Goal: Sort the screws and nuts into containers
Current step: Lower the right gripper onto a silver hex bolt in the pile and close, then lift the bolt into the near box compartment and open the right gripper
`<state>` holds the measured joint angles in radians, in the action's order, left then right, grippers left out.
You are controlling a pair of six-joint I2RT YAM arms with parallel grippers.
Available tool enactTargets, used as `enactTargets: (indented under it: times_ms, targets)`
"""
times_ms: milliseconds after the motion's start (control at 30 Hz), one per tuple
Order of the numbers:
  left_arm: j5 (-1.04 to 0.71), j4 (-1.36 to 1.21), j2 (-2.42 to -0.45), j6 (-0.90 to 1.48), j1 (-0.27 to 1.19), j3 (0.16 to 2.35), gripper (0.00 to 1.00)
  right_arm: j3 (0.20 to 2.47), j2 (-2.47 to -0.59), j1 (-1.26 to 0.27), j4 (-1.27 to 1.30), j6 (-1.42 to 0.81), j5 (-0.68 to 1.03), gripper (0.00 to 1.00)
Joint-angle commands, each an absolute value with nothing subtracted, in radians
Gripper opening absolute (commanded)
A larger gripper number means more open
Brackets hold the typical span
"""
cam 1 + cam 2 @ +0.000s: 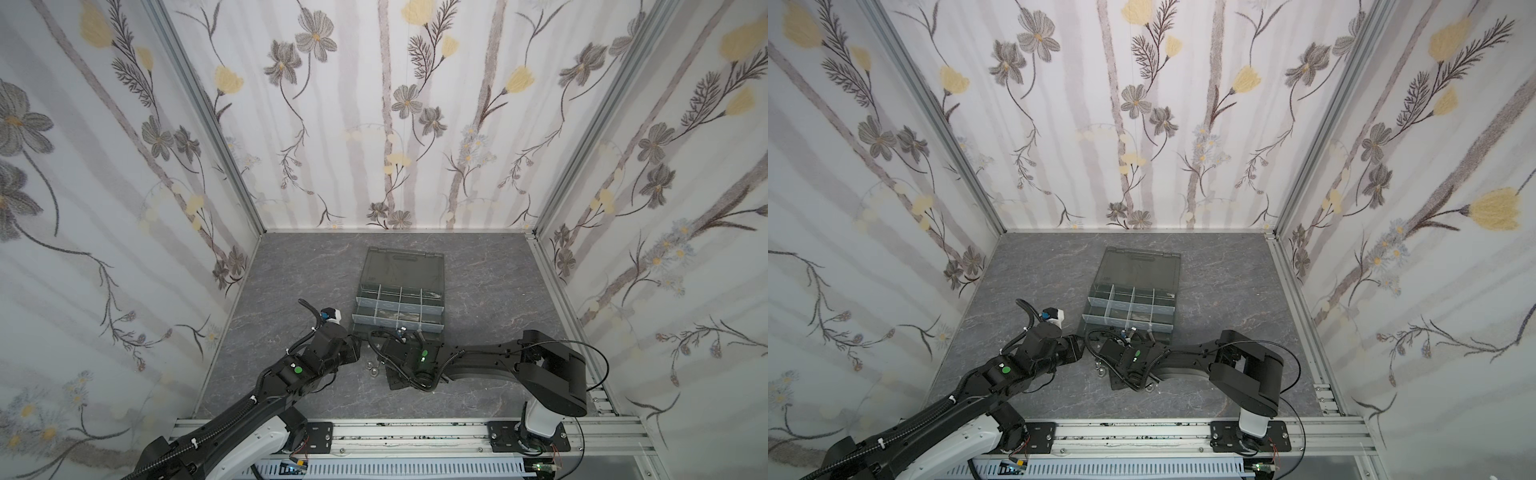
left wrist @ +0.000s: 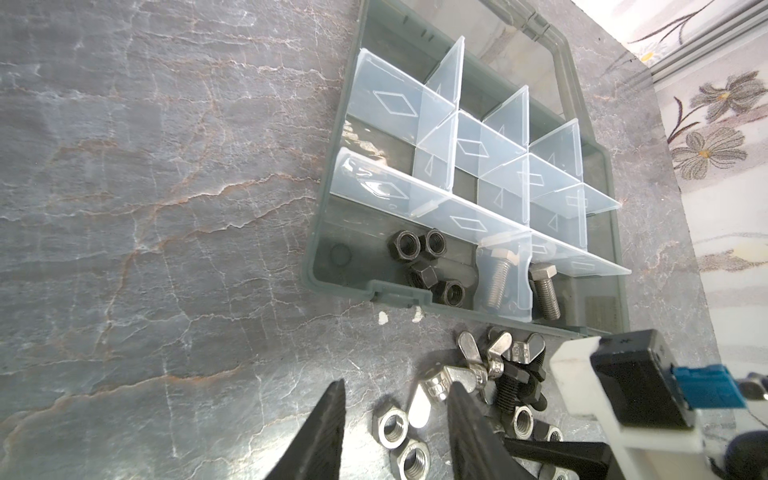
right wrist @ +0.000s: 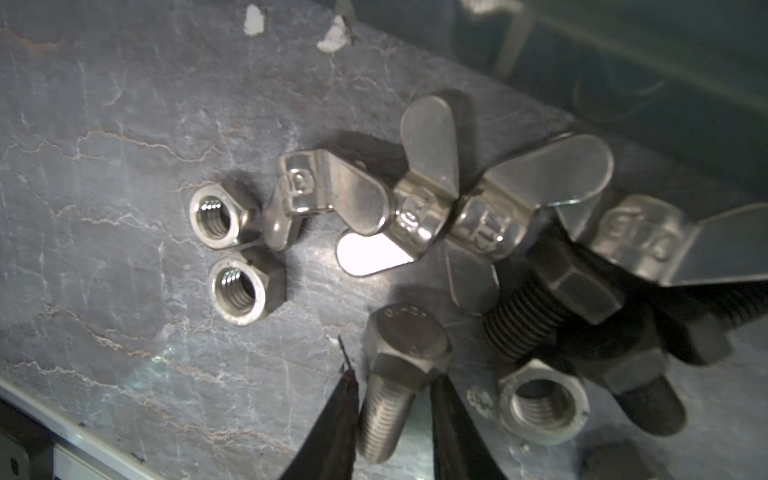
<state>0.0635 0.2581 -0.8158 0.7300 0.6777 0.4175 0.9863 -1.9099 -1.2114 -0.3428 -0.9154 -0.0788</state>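
Note:
The dark grey organiser case [image 1: 437, 291] [image 1: 1174, 291] lies open, its containers split by pale dividers [image 2: 465, 216]. One container near the front rim [image 2: 332, 232] holds several black nuts [image 2: 424, 266]; two silver screws [image 2: 544, 291] lie beside them. Loose on the table in front are wing nuts [image 3: 428, 183] [image 2: 482, 357], silver hex nuts [image 3: 218, 216] [image 2: 390, 428] and black bolts [image 3: 552, 299]. My left gripper [image 2: 397, 382] is open well above the table, to the left of two hex nuts. My right gripper [image 3: 394, 376] straddles a silver screw [image 3: 395, 403] lying flat; one finger [image 3: 340, 415] touches its shaft and a sliver of gap shows at the other.
The smoky lid [image 1: 403, 262] lies flat behind the case. A larger silver nut [image 3: 540, 403] sits right beside my right fingers. My right arm's camera housing [image 2: 623, 382] hangs close to my left gripper. Patterned walls enclose the marbled table [image 1: 291, 282].

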Motion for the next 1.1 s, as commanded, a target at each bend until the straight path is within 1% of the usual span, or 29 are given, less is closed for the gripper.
enactTargets:
  times_ms: [0, 100, 267, 367, 767, 1067]
  targets:
    - [0.076, 0.247, -0.809, 0.736, 0.677, 0.411, 0.43, 0.970, -1.908, -1.209, -0.384, -0.931, -0.102, 0.30]
    - [0.074, 0.247, -0.800, 0.743, 0.677, 0.404, 0.43, 0.969, -1.913, -1.208, -0.383, -0.930, -0.094, 0.28]
    - [0.084, 0.247, -0.777, 0.763, 0.676, 0.388, 0.43, 0.964, -1.908, -1.210, -0.381, -0.925, -0.095, 0.22]
    - [0.086, 0.247, -0.767, 0.770, 0.677, 0.382, 0.43, 0.959, -1.904, -1.210, -0.379, -0.924, -0.093, 0.19]
    - [0.086, 0.245, -0.770, 0.784, 0.677, 0.381, 0.43, 0.960, -1.883, -1.216, -0.376, -0.904, -0.110, 0.15]
    - [0.074, 0.245, -0.769, 0.803, 0.676, 0.375, 0.43, 0.995, -1.807, -1.214, -0.433, -0.898, -0.166, 0.14]
